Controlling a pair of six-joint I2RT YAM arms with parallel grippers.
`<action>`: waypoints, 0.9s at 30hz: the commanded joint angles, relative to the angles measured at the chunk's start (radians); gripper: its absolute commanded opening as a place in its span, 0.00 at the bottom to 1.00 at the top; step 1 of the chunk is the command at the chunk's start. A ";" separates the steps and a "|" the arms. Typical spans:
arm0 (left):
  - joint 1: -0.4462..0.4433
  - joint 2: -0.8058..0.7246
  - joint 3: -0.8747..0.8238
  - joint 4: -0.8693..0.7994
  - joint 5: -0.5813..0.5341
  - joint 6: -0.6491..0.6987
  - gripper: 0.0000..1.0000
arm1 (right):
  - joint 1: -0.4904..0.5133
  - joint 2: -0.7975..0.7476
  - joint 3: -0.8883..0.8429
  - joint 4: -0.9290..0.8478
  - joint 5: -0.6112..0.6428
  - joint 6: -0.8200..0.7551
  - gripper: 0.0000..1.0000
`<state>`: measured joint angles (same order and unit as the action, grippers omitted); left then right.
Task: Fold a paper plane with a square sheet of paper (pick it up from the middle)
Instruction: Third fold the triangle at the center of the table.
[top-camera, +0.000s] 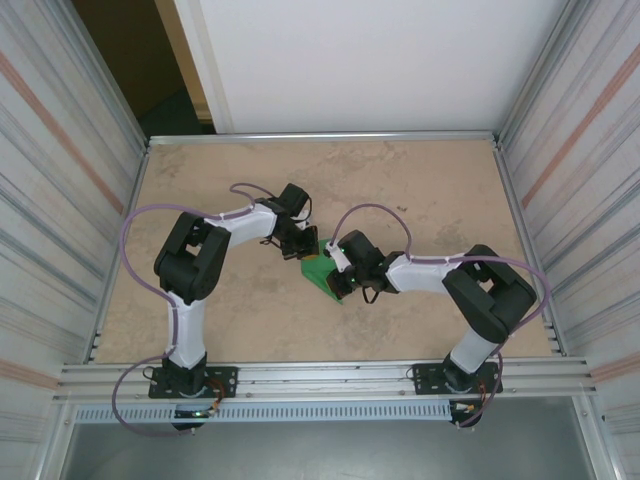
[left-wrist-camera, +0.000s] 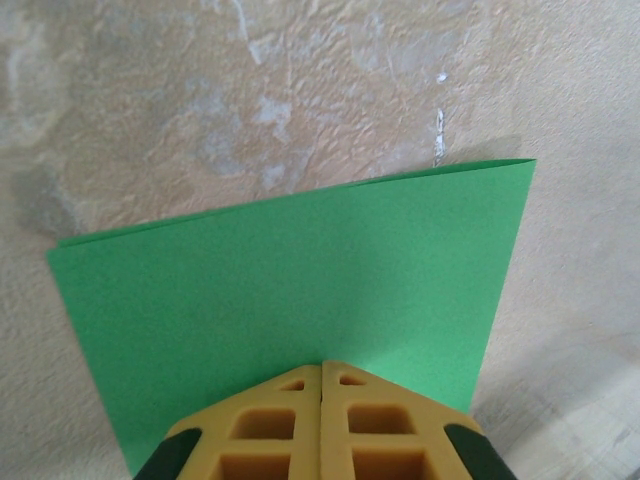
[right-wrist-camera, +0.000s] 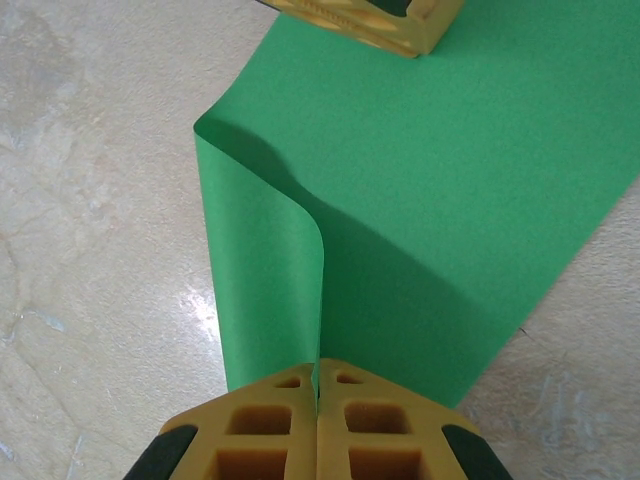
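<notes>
Pinching the thin bright green square sheet of paper (left-wrist-camera: 300, 280) near the middle of the beige table (top-camera: 450, 200), left gripper (left-wrist-camera: 321, 372) and right gripper (right-wrist-camera: 317, 368) both sit clamped shut on it. The first half-fold seems underway, and next the crease needs pressing flat.

A robotics lab test cell is suggested. A left arm (top-camera: 190, 265) and a right arm (top-camera: 480, 295) are bolted to an aluminium rail (top-camera: 330, 378) at the near edge of a mottled tan table (top-camera: 420, 190). The table is boxed in by ribbed metal side panels (top-camera: 50, 200) (faint orange stripes are seen on them) and backed by a white board (top-camera: 370, 60). Lilac cables (top-camera: 133, 250) are looped along the arms.
</notes>
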<state>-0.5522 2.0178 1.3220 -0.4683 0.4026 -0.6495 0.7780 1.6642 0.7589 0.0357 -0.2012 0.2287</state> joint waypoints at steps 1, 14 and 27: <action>-0.011 0.033 0.005 -0.036 0.000 0.022 0.06 | -0.006 0.014 0.022 -0.028 0.014 0.017 0.00; -0.011 0.028 0.007 -0.036 -0.001 0.022 0.06 | -0.006 0.030 0.025 -0.040 0.020 0.018 0.00; -0.008 -0.025 0.075 -0.105 -0.080 0.061 0.12 | -0.008 0.034 0.024 -0.043 0.015 0.020 0.00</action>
<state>-0.5575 2.0117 1.3590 -0.5171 0.3664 -0.6285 0.7773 1.6772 0.7689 0.0177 -0.2016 0.2287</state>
